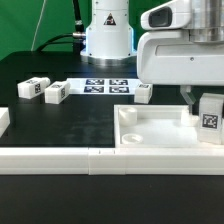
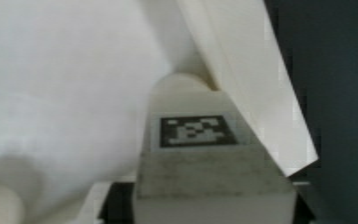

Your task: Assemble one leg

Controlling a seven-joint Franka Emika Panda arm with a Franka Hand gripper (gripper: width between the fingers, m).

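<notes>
My gripper is shut on a leg, a small white block with a square marker tag on its face. It holds the leg upright at the corner of the large white square panel on the exterior view's right, just inside the rim. In the wrist view the leg fills the space between the dark fingers of the gripper, with the panel's floor and its raised rim behind it. Whether the leg touches the panel I cannot tell.
Three more legs lie on the black table: two on the exterior view's left and one behind the panel. The marker board lies before the robot base. A white barrier runs along the front.
</notes>
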